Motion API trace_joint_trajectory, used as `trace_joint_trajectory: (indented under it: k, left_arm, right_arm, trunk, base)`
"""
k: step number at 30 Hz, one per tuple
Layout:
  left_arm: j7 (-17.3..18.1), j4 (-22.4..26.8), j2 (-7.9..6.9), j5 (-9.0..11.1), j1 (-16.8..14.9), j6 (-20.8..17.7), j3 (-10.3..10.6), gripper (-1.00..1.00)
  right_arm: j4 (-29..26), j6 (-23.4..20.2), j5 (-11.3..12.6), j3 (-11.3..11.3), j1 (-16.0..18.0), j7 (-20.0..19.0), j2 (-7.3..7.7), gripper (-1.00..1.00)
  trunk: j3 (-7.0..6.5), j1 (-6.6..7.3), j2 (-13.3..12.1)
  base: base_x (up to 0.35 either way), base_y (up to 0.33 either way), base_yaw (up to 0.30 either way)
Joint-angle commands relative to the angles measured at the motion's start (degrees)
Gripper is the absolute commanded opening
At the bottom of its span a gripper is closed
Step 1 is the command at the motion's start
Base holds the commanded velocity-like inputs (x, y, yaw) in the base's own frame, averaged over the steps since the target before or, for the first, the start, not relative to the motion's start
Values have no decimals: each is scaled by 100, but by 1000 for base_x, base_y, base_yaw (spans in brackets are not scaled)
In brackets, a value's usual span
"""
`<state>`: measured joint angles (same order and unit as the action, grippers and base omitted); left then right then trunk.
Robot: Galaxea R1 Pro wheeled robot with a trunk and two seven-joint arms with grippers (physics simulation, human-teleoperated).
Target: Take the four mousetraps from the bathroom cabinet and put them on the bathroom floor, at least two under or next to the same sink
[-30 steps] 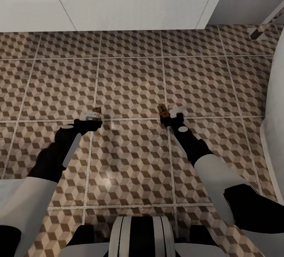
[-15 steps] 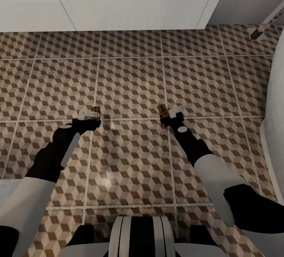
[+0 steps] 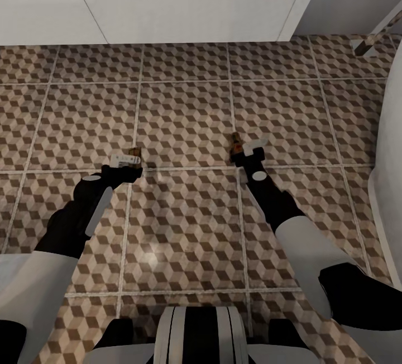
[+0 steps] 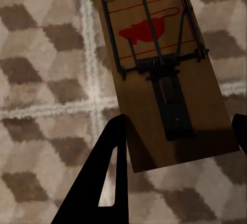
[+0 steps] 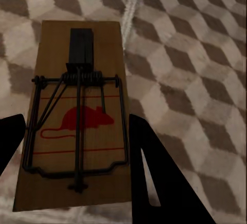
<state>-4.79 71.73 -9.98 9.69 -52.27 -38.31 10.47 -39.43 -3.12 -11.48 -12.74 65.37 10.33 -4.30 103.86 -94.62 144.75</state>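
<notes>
Two mousetraps are in view, each a tan board with black wire and a red mouse mark. My left gripper (image 3: 126, 161) is shut on the end of one mousetrap (image 3: 134, 155), low over the bathroom floor (image 3: 184, 118). The left wrist view shows that mousetrap (image 4: 157, 74) between the dark fingers (image 4: 105, 177) of the left gripper (image 4: 177, 128). My right gripper (image 3: 248, 149) is shut on the other mousetrap (image 3: 237, 141), which shows its red mark. The right wrist view has this mousetrap (image 5: 77, 116) flat between the fingers (image 5: 152, 172) of the right gripper (image 5: 74, 128). Whether either board touches the tiles I cannot tell.
White flat panels (image 3: 167, 1) with door seams run along the far edge of the tiled floor. A white rounded tub wall (image 3: 391, 146) curves down the right side. A chrome fitting (image 3: 371, 37) sticks out at the far right. Open tiles lie between and beyond both arms.
My right gripper has moved slightly forward and turned, so its mousetrap now points more straight ahead. The left gripper has barely shifted.
</notes>
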Motion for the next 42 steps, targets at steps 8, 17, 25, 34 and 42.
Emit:
trace_joint_trajectory:
  k: [8, 17, 25, 34, 42]
  left_arm:
    - [-84, -743, 116, -434, -2, 1152, -29, -100]
    - [-376, -1644, 485, -838, -56, 1609, -61, -100]
    - [-1004, -1869, 847, -864, -503, 1633, -63, -100]
    - [-1047, -1884, 883, -872, -812, 1619, -69, -100]
    - [-1047, -1880, 925, -889, -1074, 1631, -68, -100]
  right_arm:
    - [-26, -30, -168, -18, 2, 216, -5, -100]
    - [308, -70, -271, -6, 10, 208, -37, -100]
    - [491, -537, -284, -1, 234, 209, -44, -100]
    - [1183, -786, -284, 7, 889, 215, -82, -100]
    - [1637, -650, -278, 4, 1419, 224, -191, -100]
  trunk:
    - [3, 1, 1]
    - [3, 1, 1]
    - [3, 1, 1]
    - [3, 1, 1]
    - [3, 1, 1]
  base:
    - [0, 0, 0]
    - [0, 0, 0]
    - [0, 0, 0]
    - [0, 0, 0]
    - [0, 0, 0]
